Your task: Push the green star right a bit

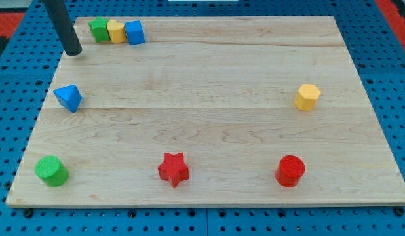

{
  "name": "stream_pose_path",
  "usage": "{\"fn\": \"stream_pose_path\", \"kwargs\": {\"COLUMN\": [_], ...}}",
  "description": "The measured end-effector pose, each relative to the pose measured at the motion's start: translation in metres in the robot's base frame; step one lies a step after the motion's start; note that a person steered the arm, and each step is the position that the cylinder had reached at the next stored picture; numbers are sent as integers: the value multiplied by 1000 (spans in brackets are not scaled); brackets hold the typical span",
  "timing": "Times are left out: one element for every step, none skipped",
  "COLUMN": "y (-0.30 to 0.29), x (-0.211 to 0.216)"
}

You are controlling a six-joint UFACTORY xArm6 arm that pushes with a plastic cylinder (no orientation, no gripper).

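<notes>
The green star point(99, 29) sits at the top left of the wooden board point(209, 78), at the left end of a tight row with a yellow block point(115, 30) and a blue block point(134, 32). The three touch side by side. My tip point(73, 52) rests on the board's top left edge, just left of and slightly below the green star, with a small gap between them. The dark rod rises from the tip toward the view's top left.
A blue triangle point(69, 98) lies at the left below my tip. A green cylinder point(52, 170), a red star point(173, 169) and a red cylinder point(291, 170) stand along the bottom. A yellow hexagon point(307, 97) is at the right.
</notes>
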State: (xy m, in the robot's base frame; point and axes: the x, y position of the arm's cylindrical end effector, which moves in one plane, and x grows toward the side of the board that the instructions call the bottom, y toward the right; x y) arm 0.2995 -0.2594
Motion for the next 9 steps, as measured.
{"fn": "stream_pose_path", "kwargs": {"y": [0, 0, 0, 0, -8, -8, 11, 24, 34], "x": [-7, -14, -19, -23, -58, -89, -108, -108, -98]}}
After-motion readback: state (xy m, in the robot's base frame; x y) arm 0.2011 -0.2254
